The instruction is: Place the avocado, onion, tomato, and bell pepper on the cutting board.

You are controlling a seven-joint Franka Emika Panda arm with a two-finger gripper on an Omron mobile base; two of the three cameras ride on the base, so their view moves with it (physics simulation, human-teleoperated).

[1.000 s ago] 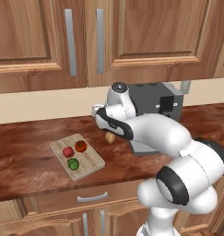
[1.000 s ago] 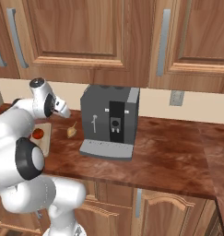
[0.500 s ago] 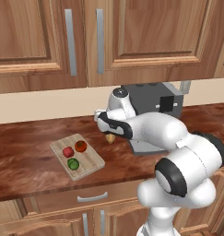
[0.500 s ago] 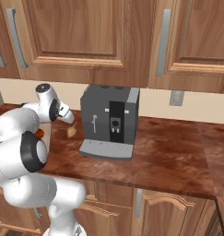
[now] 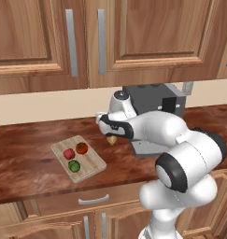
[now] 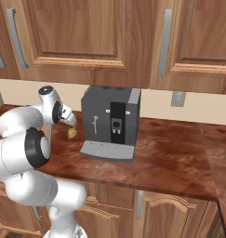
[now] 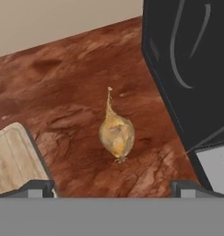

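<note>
The tool (image 7: 111, 186) hangs released over the onion (image 7: 116, 135), its two fingertips (image 7: 36, 188) spread wide with the bulb lying between them further along the line of sight, and nothing in its grip. The onion lies on its side on the bare desk (image 5: 31, 163), stalk pointing toward the back wall, untouched by the tips. In the left base view the onion (image 5: 112, 139) peeks out just under the hand (image 5: 110, 125), and in the right base view it (image 6: 72, 133) sits on the desk just beside the coffee machine (image 6: 110, 122), on its left.

The board (image 5: 78, 158) lies near the front edge of the desk, left of the onion and apart from it, turned at an angle to that edge. One corner of it (image 7: 12, 159) shows beside the left fingertip in the hand view. On the board rest three things: a dark red pepper (image 5: 68, 153), a tomato (image 5: 81, 148) just beside it toward the back, and the avocado (image 5: 74, 165) nearer the front. The three sit close together but apart.

The machine (image 5: 154, 100) stands toward the back of the desk, behind the arm, and its dark side (image 7: 187, 69) rises close to the right of the onion in the hand view. Wooden cabinets (image 5: 110, 42) hang above the desk.
</note>
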